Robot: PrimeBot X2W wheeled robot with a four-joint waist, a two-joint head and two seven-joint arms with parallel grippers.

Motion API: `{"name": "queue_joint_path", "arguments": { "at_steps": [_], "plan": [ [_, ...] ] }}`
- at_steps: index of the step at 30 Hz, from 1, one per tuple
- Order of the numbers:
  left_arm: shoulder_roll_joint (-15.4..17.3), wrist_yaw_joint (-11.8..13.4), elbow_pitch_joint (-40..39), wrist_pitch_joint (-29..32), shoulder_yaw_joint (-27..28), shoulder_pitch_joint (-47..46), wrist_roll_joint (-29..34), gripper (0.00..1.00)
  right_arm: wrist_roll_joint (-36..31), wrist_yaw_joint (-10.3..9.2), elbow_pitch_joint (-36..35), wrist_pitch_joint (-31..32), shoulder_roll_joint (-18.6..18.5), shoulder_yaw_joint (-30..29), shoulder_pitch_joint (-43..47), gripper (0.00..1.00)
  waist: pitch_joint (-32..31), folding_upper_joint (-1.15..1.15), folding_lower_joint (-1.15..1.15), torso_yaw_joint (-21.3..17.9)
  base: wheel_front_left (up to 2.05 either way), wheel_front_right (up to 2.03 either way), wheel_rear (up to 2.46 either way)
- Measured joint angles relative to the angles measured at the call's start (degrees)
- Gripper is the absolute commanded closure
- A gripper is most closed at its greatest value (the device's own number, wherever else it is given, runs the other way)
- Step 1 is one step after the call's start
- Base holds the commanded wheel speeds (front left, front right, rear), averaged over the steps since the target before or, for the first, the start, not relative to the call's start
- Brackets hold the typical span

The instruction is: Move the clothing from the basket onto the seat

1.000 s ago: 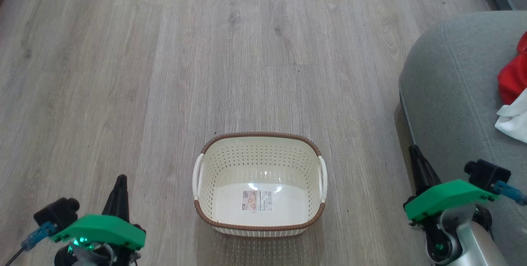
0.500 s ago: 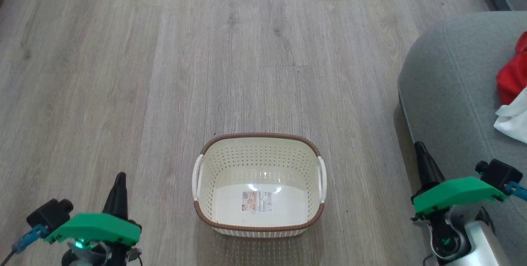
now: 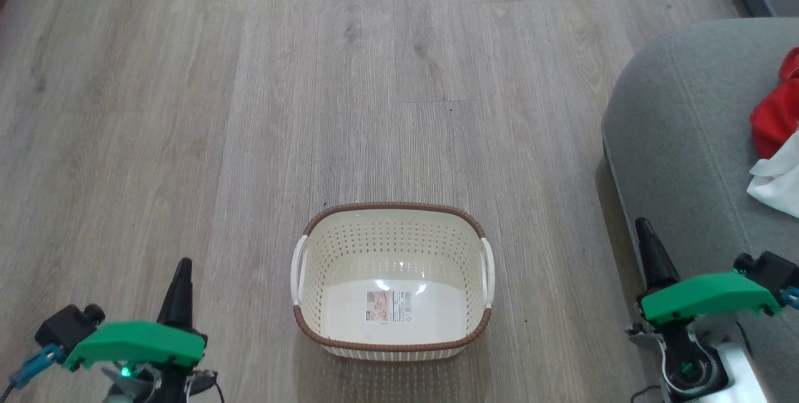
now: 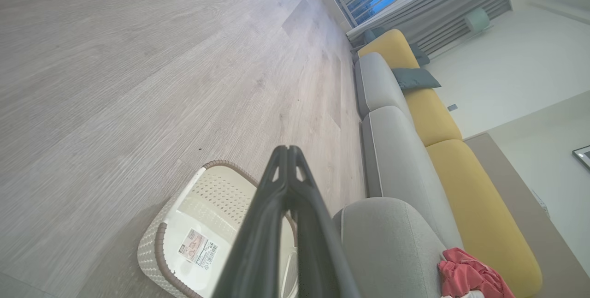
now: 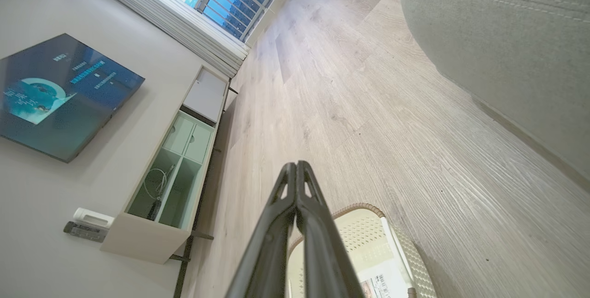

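Observation:
The cream basket (image 3: pixel 393 206) stands on the floor in the middle of the head view, holding nothing but the sticker (image 3: pixel 387 305) on its bottom. The clothing lies on the grey-green seat (image 3: pixel 680 141) at the right edge: red clothing (image 3: pixel 774 119) with a white piece (image 3: pixel 777 178) below it. My left gripper (image 3: pixel 183 266) is shut and hangs left of the basket. My right gripper (image 3: pixel 643 226) is shut, between the basket and the seat's front. The left wrist view shows my left gripper (image 4: pixel 287 149) over the basket (image 4: pixel 216 187), with the seat (image 4: pixel 392 242) and the red clothing (image 4: pixel 470 277) beyond.
Bare wooden floor (image 3: pixel 312 78) stretches ahead of the basket. A long sofa with yellow backs (image 4: pixel 479 205) runs beside the seat. The right wrist view has a low cabinet (image 5: pixel 170 182) and a wall screen (image 5: pixel 55 95) across the room, and the basket (image 5: pixel 364 233) below my right gripper (image 5: pixel 295 165).
Both grippers have stayed at about the same height in the head view, the right one drifting slightly right. The basket and the clothing have stayed put.

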Motion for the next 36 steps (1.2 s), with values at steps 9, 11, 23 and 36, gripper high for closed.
{"name": "queue_joint_path", "arguments": {
  "at_steps": [9, 11, 23, 36],
  "plan": [
    [-0.03, 0.00, -0.78, 1.51, 0.00, 0.00, -5.98, 1.00, 5.86, 0.00, -1.03, 1.46, 0.58, -0.90, 0.01, 1.00, -0.10, 0.00, 0.00, -0.09, 0.00, 0.00, 0.00],
    [-0.03, 0.00, -0.90, 1.87, 0.00, 0.00, -7.30, 1.00, 7.03, 0.00, -1.32, 1.80, 0.68, -1.21, 0.02, 1.00, -0.13, 0.00, 0.00, -0.11, 0.00, 0.00, 0.00],
    [-0.08, 0.00, -1.75, 3.86, 0.01, 0.00, -15.17, 1.00, 14.64, 0.00, -2.80, 3.63, 0.86, -2.36, 0.79, 1.00, -0.27, 0.00, 0.00, -0.23, 0.00, 0.00, 0.00],
    [-0.10, 0.00, -2.77, 5.84, 0.00, 0.00, -23.73, 1.00, 23.04, 0.00, -4.32, 5.92, 1.18, -3.76, 1.15, 1.00, -0.42, 0.00, 0.00, -0.36, 0.00, 0.00, 0.00]
  ]
}}
